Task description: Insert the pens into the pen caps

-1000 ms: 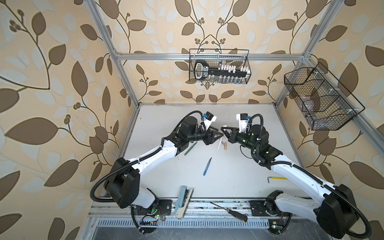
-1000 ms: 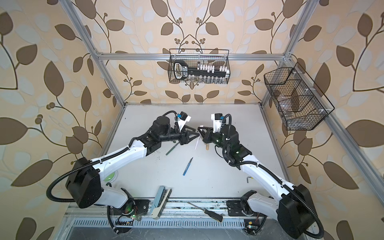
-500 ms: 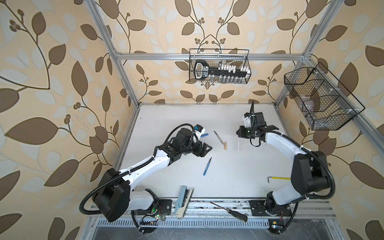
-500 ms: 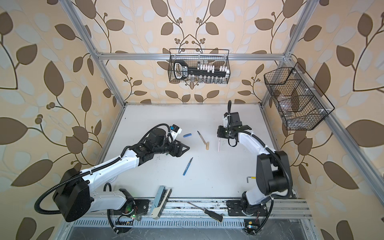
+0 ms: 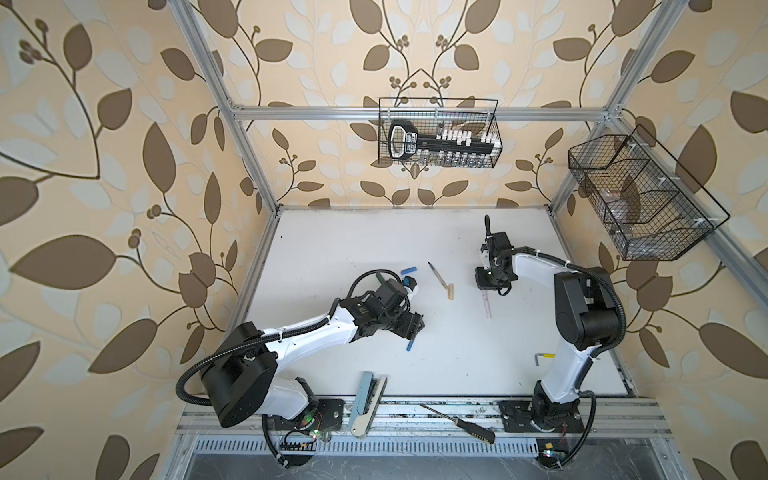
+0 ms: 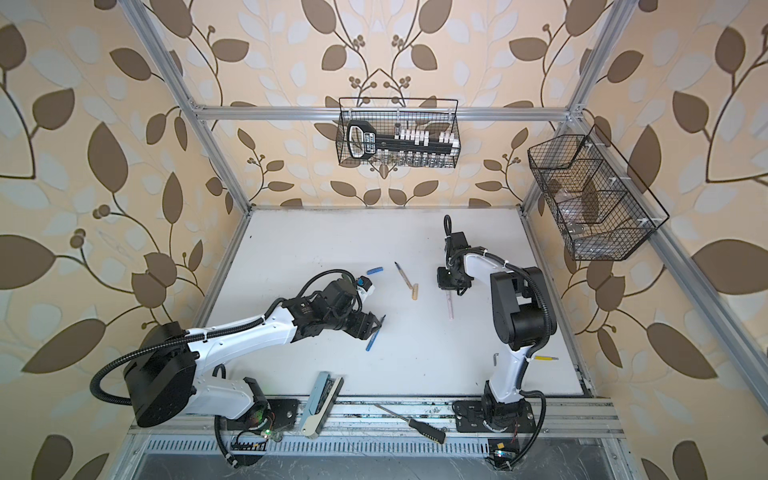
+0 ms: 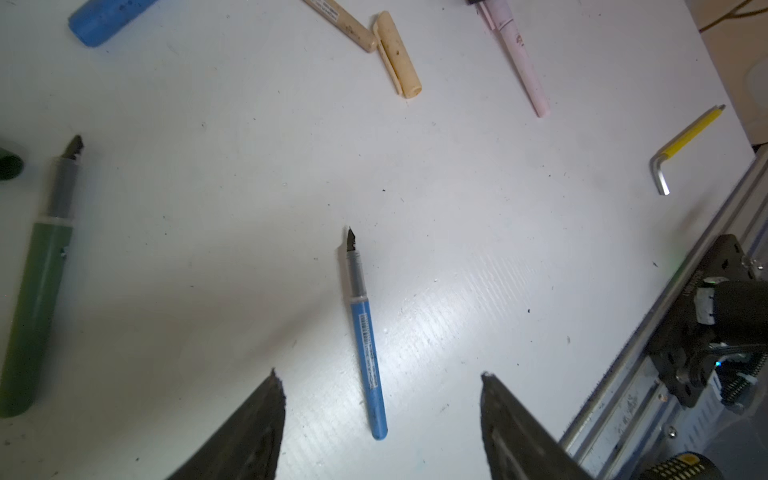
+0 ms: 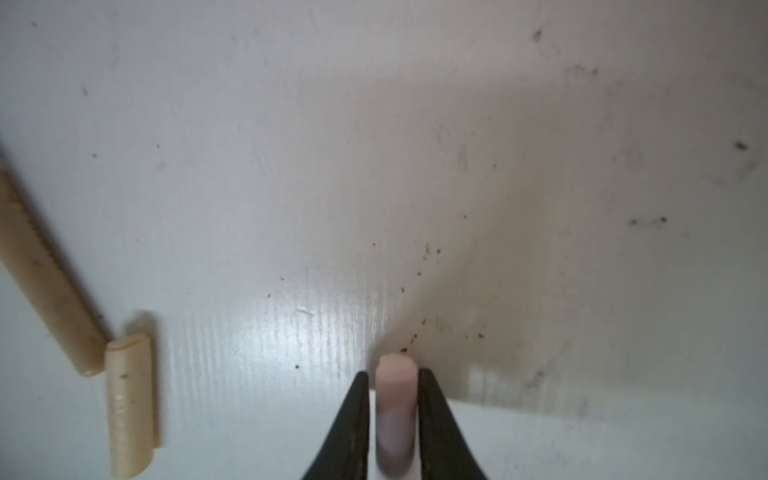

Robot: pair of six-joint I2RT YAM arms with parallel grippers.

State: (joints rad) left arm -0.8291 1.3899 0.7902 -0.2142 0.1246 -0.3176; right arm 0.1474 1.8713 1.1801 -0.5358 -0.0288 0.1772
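Note:
The blue pen [image 7: 365, 345] lies uncapped on the white table [image 5: 332, 257], its rear end between the wide-apart fingers of my open left gripper [image 7: 378, 374], which hovers over it [image 5: 415, 328]. The blue cap [image 5: 408, 270] lies farther back. My right gripper [image 8: 394, 376] straddles one end of the pale pink pen [image 8: 395, 399], which rests on the table [image 5: 486, 305]; a thin gap shows beside one finger. The tan pen [image 5: 438, 274] and tan cap [image 5: 450, 291] lie end to end between the arms. In the left wrist view the green pen [image 7: 37, 307] has its nib beside the green cap [image 7: 8, 164].
A yellow-sleeved hex key [image 5: 544, 355] lies by the right arm's base. A black-handled screwdriver [image 5: 457, 422] and a pale blue flat tool [image 5: 368, 397] rest on the front rail. Wire baskets hang on the back wall [image 5: 438, 133] and the right wall [image 5: 640, 199].
The grippers, close together at mid-table a second ago, have parted. The left has swung toward the front over the blue pen. The right has brought the pink pen down and loosened on it.

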